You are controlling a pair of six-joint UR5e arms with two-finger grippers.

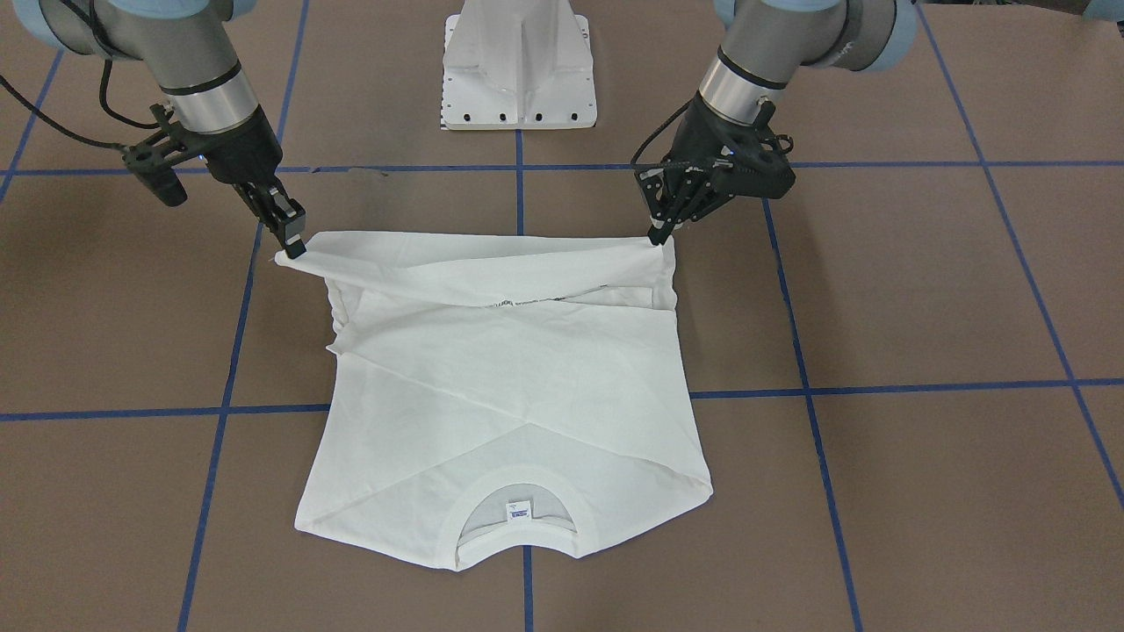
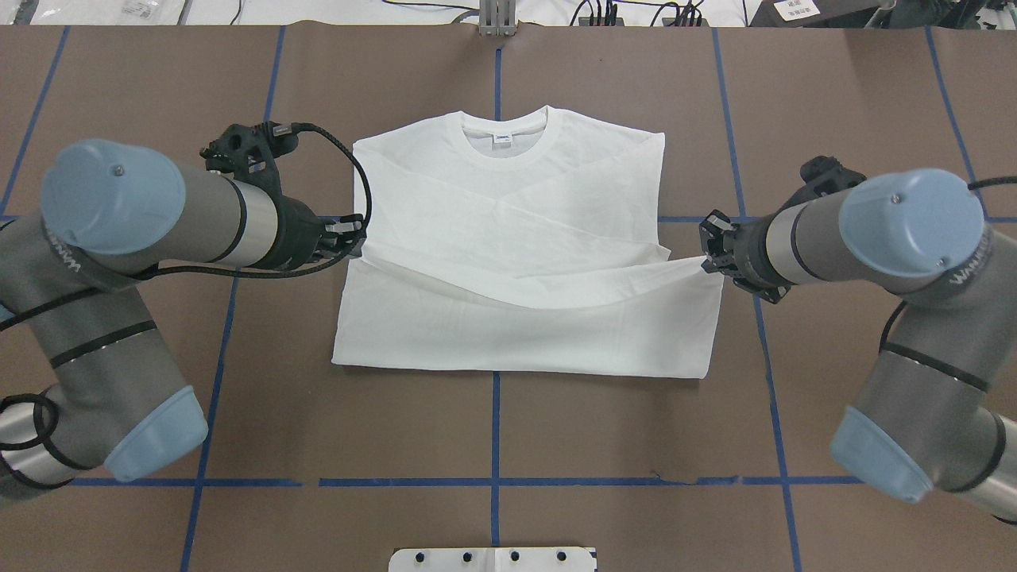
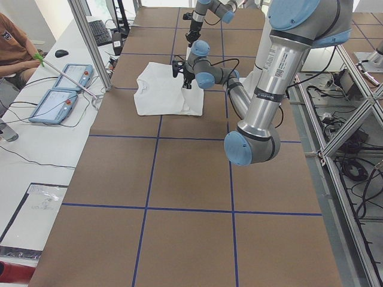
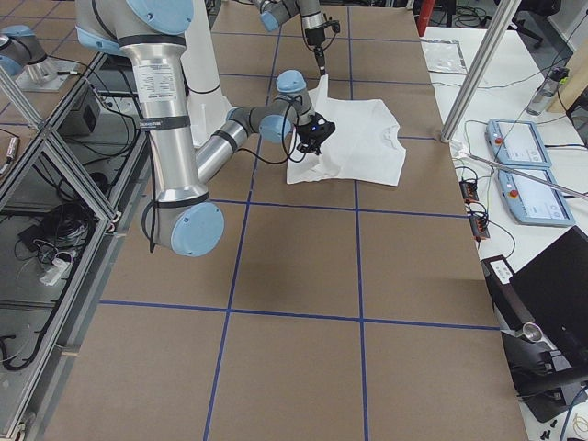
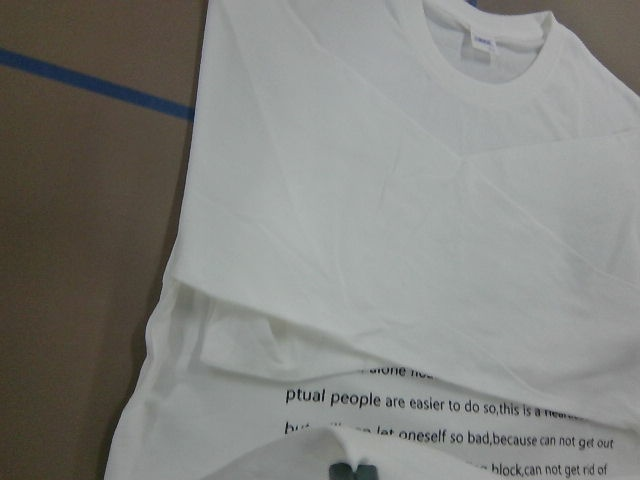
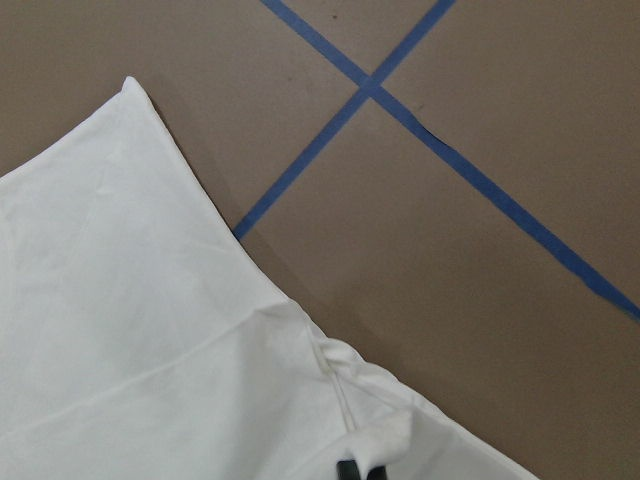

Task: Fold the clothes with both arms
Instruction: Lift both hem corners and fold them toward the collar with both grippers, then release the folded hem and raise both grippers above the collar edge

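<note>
Work looked half done: your T-shirt (image 2: 508, 199) lay on the table (image 2: 508, 429), sides folded in. Your left gripper (image 2: 357, 242) and right gripper (image 2: 705, 254) each pinched a lifted bottom corner; folding it up was left.

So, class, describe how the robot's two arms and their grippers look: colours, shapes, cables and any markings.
Both the left arm and right arm are round silver-grey tubes with light-blue joint caps and black bands. Dark lettering runs along a tube; a black cable loops beside the left wrist. The left gripper and right gripper are black, skeletal frames with two slim fingers.
</note>
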